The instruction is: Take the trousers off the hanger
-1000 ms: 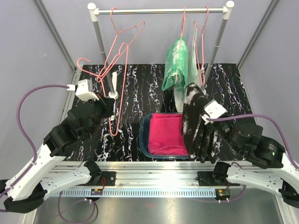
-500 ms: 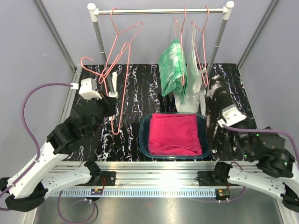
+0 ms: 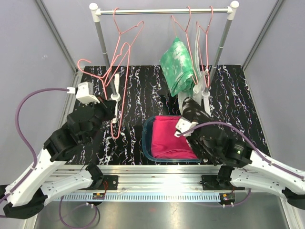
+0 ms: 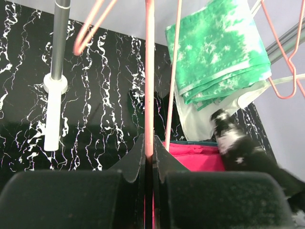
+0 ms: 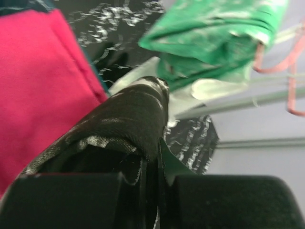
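My left gripper point(image 3: 113, 110) is shut on the wire of a bare pink hanger point(image 3: 125, 71) held off the rail; the wire runs up between the jaws point(image 4: 149, 95). My right gripper point(image 5: 157, 143) is shut on the black trousers with white splashes point(image 3: 194, 109), which drape over it above the bin's right side point(image 5: 128, 119). Magenta trousers point(image 3: 167, 138) lie folded in the teal bin point(image 3: 145, 140). Green-and-white tie-dye trousers point(image 3: 177, 64) hang on a pink hanger from the rail point(image 3: 162, 10), also in both wrist views point(image 4: 214, 52) point(image 5: 214, 28).
The rack's two grey posts point(image 3: 104, 47) point(image 3: 218, 45) stand on the black marbled table point(image 3: 143, 90). Another bare pink hanger point(image 3: 127, 29) hangs at the rail's left. A pale translucent garment point(image 3: 198, 57) hangs beside the green one. Grey walls close both sides.
My right arm swung out to the right with the black trousers, then back left over the bin. The green trousers turned with their hanger. My left gripper kept its hold, nearly still.
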Controlling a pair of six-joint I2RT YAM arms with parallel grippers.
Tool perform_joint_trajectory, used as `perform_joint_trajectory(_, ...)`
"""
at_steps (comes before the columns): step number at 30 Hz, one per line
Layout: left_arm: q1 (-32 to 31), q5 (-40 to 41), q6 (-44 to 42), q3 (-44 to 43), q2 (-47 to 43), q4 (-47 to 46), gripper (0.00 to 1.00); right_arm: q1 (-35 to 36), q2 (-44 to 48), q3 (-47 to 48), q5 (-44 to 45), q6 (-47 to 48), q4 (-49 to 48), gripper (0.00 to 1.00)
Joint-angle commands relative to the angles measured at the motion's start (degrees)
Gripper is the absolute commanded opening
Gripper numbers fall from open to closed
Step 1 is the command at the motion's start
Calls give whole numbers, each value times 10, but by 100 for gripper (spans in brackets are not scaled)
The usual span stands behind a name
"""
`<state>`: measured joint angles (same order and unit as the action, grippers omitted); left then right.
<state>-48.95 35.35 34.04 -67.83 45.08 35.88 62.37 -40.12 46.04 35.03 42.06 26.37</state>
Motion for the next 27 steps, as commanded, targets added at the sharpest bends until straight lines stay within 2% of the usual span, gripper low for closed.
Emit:
perform_joint_trajectory(1, 0, 20, -8, 4, -17, -38, 0, 15, -38, 10, -73, -48, -75, 0)
perform_joint_trajectory(9, 0, 25, -13, 5, -25, -28, 0, 70, -122, -24, -110, -78, -177, 0)
perform_joint_trajectory(18, 1, 25, -13, 10, -31, -27, 0, 85, -256, -24, -226, -82, -276, 0)
perform_joint_trajectory(27, 2, 27, -14, 12, -37, -23, 0, 86, -344, -30, -375, -54, -284, 0)
